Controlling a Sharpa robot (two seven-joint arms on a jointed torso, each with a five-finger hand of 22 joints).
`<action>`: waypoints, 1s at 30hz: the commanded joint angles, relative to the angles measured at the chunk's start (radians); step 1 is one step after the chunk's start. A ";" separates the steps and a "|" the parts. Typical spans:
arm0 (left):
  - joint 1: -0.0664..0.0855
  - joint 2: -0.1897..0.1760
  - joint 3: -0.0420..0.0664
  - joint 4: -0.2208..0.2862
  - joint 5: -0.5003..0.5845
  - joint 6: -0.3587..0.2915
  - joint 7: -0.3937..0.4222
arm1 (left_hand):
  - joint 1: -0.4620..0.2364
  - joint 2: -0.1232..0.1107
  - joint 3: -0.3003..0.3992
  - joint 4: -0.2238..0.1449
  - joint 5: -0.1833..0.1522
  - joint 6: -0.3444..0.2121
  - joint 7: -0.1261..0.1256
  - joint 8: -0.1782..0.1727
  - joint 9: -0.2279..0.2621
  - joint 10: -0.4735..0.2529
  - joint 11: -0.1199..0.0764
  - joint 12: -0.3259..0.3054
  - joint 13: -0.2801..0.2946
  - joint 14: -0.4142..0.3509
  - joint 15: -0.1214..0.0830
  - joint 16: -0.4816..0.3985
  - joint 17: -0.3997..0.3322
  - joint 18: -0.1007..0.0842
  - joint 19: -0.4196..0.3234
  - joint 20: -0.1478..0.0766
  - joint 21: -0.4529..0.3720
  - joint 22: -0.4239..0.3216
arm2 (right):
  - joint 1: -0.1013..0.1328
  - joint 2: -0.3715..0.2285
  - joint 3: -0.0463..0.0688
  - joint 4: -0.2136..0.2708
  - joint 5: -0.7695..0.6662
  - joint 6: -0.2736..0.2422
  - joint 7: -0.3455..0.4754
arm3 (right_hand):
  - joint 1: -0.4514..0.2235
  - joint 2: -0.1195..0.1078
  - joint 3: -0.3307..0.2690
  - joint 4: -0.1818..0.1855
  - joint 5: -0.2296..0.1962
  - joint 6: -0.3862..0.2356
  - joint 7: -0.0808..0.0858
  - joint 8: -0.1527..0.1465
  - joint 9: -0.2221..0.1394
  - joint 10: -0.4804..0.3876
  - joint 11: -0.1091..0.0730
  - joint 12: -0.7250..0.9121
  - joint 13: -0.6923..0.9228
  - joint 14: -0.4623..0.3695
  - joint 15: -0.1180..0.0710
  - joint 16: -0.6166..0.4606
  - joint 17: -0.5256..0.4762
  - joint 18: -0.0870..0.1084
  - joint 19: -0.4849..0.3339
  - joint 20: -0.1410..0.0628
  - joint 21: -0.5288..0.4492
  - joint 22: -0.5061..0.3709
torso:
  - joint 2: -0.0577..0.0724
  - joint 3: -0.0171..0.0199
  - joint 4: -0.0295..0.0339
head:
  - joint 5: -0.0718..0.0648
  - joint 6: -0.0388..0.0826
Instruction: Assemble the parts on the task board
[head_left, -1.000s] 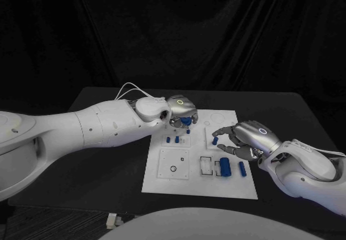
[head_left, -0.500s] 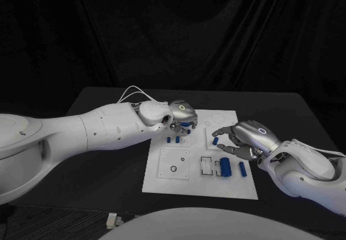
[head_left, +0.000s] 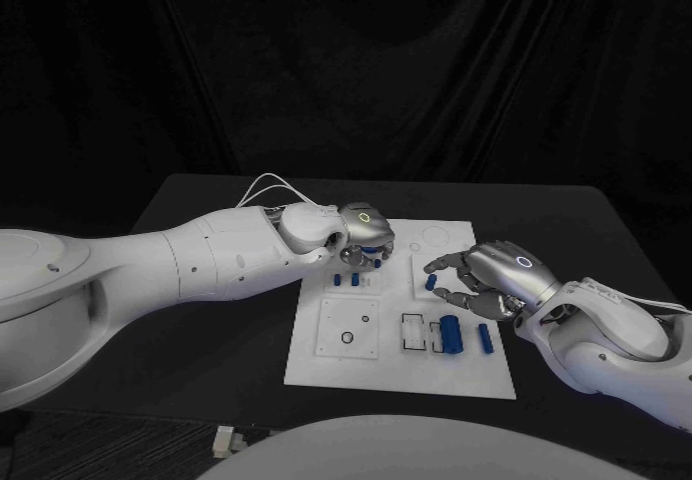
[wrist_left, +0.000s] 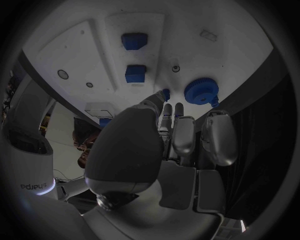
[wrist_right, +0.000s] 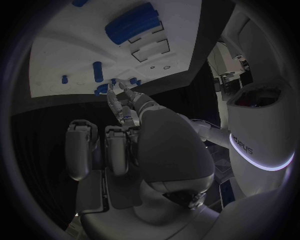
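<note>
The white task board (head_left: 329, 362) lies mid-table. My left hand (head_left: 362, 233) hovers low over its far left corner, fingers pointing down beside a blue gear (wrist_left: 201, 91). The thumb tip touches a small blue bit (wrist_left: 165, 93); whether it is pinched is unclear. Two small blue blocks (head_left: 336, 279) (head_left: 355, 278) stand just in front of that hand. My right hand (head_left: 488, 275) hangs over the board's right side, fingers loosely curved and apart, with a blue peg (head_left: 430, 283) below its fingertips. In the right wrist view this peg (wrist_right: 98, 71) stands clear beyond the fingertips (wrist_right: 124, 91).
A large blue block (head_left: 450, 333) and a slimmer blue piece (head_left: 485, 338) lie on the board's near right, next to open slots (head_left: 414, 331). A round recess (head_left: 346, 339) sits at the near left. The black table (head_left: 202, 330) surrounds the board.
My left hand has sunk and shifted slightly right over the far left corner, now covering most of the blue gear. The right hand has stayed put.
</note>
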 joint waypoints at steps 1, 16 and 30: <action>-0.003 0.006 0.001 -0.006 -0.007 0.011 0.004 | 0.002 0.010 0.013 -0.002 0.013 0.010 0.003 -0.004 -0.003 0.011 0.002 -0.002 -0.004 0.005 0.006 0.014 0.012 -0.008 0.008 0.000 0.013 0.174 | -0.003 -0.001 0.000 0.000 0.001 0.001 -0.008 | 0.002 -0.002 0.006 0.000 0.004 0.006 -0.001 0.005 -0.002 0.041 0.008 -0.004 0.151 0.095 0.009 -0.006 0.217 0.018 0.037 0.006 -0.004 0.218 | 0.000 0.0000 -0.0004 | 0.001 0.000; -0.009 0.029 0.001 -0.038 -0.004 0.008 0.013 | -0.020 0.006 0.037 -0.013 -0.006 0.034 0.010 0.006 -0.009 0.046 -0.005 -0.013 -0.020 0.040 0.000 0.073 0.097 -0.005 0.003 -0.003 -0.001 0.170 | -0.003 -0.001 0.000 0.001 0.001 0.007 -0.012 | 0.001 -0.001 0.007 0.002 0.006 0.007 -0.001 0.005 -0.002 0.040 0.009 -0.006 0.149 0.094 0.010 -0.008 0.213 0.019 0.036 0.007 -0.006 0.217 | 0.000 0.0001 -0.0005 | -0.001 0.000; -0.014 0.042 0.001 -0.057 -0.003 0.019 0.016 | -0.025 0.011 0.046 -0.020 -0.017 0.059 0.009 0.019 -0.007 0.063 -0.015 -0.017 -0.025 0.033 -0.005 0.065 0.081 -0.003 -0.001 -0.005 -0.009 0.168 | -0.003 0.000 0.000 -0.002 0.001 0.008 -0.014 | 0.001 -0.001 0.007 0.002 0.007 0.007 -0.001 0.005 -0.003 0.039 0.009 -0.007 0.147 0.094 0.010 -0.008 0.213 0.019 0.036 0.007 -0.008 0.217 | 0.001 -0.0001 -0.0008 | -0.002 0.000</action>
